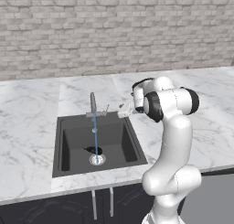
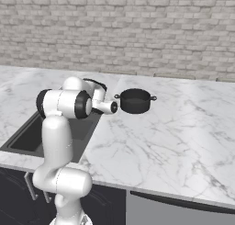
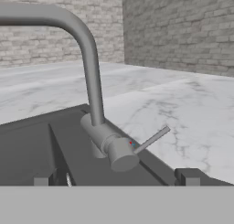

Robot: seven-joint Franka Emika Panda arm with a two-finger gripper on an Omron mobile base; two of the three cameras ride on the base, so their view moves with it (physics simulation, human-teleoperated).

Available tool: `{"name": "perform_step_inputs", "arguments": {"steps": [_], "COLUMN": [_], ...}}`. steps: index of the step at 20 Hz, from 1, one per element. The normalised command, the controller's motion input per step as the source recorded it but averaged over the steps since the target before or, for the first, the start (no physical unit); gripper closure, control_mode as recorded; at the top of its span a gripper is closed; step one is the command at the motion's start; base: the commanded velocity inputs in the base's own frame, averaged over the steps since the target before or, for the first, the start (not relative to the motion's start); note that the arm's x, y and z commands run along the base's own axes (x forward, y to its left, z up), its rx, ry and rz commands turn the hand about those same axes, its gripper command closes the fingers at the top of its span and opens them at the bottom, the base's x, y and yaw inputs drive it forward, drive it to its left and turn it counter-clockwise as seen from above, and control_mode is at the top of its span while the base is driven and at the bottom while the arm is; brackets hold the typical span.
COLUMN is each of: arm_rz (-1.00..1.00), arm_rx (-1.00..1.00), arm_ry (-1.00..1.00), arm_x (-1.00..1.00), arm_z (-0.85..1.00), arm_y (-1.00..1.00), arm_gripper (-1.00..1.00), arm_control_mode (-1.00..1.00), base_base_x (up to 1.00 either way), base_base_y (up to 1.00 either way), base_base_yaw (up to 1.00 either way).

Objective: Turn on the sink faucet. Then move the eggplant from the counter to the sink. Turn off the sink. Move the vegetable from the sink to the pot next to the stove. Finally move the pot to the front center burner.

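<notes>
Water runs in a thin blue stream from the sink faucet down to the round drain of the dark sink. The eggplant lies dark in the basin, right beside the drain. My gripper hovers open just right of the faucet's base, level with its lever. In the hand view the faucet stands close ahead, its lever sticking out to the right, and my gripper has nothing between its fingertips. The pot is in view; the stove is out of view.
A black two-handled pot stands on the white marble counter, right of the sink. A brick wall runs behind the counter. Dark cabinet doors sit below the sink.
</notes>
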Motion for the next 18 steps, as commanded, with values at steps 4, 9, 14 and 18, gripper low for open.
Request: {"name": "perform_step_inputs", "arguments": {"steps": [4,9,14,18], "arm_rz": [0.05,0.06,0.07,0.07], "arm_rx": [0.0,0.0,0.01,0.03], "arm_ry": [0.0,0.0,0.0,0.0], "arm_x": [0.13,0.22,0.24,0.23], "arm_z": [0.0,0.0,0.0,-0.02], "arm_y": [0.11,0.02,0.0,0.0], "arm_gripper": [-1.0,-1.0,-1.0,-1.0], "arm_control_mode": [-1.0,-1.0,-1.0,-1.0], "base_base_x": [0.0,0.0,0.0,0.0], "base_base_y": [0.0,0.0,0.0,0.0], "base_base_yaw": [0.0,0.0,0.0,0.0]}}
